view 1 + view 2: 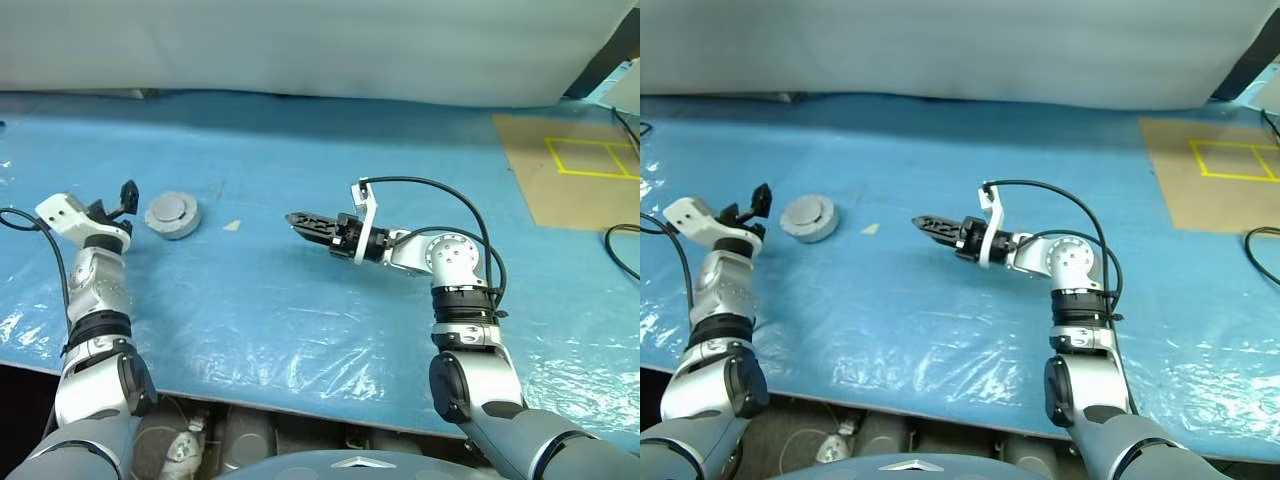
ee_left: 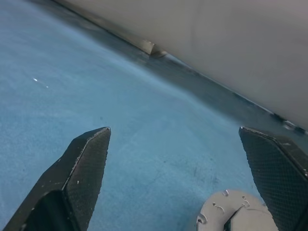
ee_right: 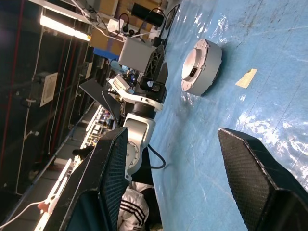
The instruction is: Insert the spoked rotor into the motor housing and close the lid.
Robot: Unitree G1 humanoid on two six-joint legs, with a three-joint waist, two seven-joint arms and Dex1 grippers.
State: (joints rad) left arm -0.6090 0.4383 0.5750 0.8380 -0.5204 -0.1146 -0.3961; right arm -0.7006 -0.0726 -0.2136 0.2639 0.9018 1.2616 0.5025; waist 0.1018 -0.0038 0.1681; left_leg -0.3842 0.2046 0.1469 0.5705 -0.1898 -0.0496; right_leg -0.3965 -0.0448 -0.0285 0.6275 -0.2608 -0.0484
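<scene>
Across the whole work area stretches one blue plastic sheet (image 1: 300,300), wrinkled and glossy toward its near edge, with a pale wall running along its far edge. At the far right corner lies one brown cardboard panel (image 1: 570,170) marked with a yellow taped square (image 1: 592,158).

Two robot arms reach over the sheet. The right gripper (image 1: 300,222) hangs near the middle of the sheet, pointing sideways toward the left edge; in its own wrist view its two black fingers (image 3: 252,168) stand well apart with nothing between them. The left gripper (image 1: 122,200) sits near the left edge, raised off the sheet, and its two fingers (image 2: 86,163) are spread wide and hold nothing.

One round grey motor housing (image 1: 173,214) rests flat on the sheet just beside the left gripper, on the side toward the middle, apart from the fingers. Its silver lid (image 3: 195,65) sits on top of it, so the unit looks closed, and the rotor cannot be seen from outside. A small dark slot shows on the lid's face.

One small pale scrap (image 1: 231,225) lies on the sheet between the housing and the right gripper, nearer the housing.
</scene>
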